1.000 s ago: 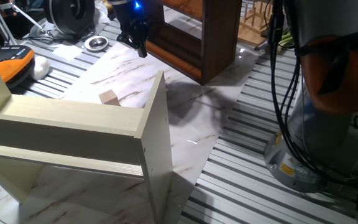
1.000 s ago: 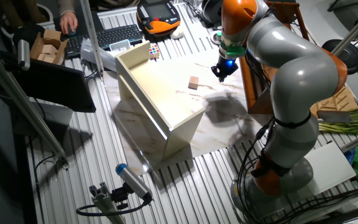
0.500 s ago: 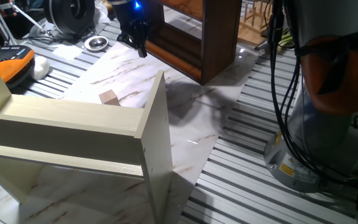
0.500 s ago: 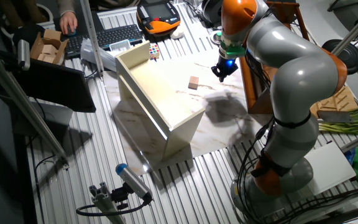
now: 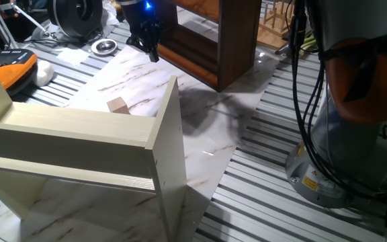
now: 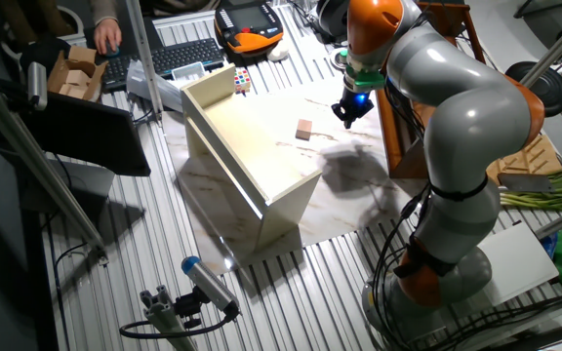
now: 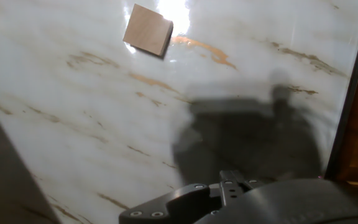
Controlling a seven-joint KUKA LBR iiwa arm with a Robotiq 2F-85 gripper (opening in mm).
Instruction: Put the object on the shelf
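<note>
Hand view: cube point(image 7: 148, 29) lies apart from pincer point(image 5: 152, 48).

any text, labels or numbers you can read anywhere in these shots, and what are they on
Nothing can be read in any view.
Yellow warning sticker on the robot base: print too small to read.
Orange-and-black pendant: screen and keys too blurred to read.
Keyboard: key legends too small to read.
Wooden cube, dark brown shelf and cream shelf unit: plain, no markings.

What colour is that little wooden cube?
The small wooden cube is light tan, clearest in the hand view.
</note>
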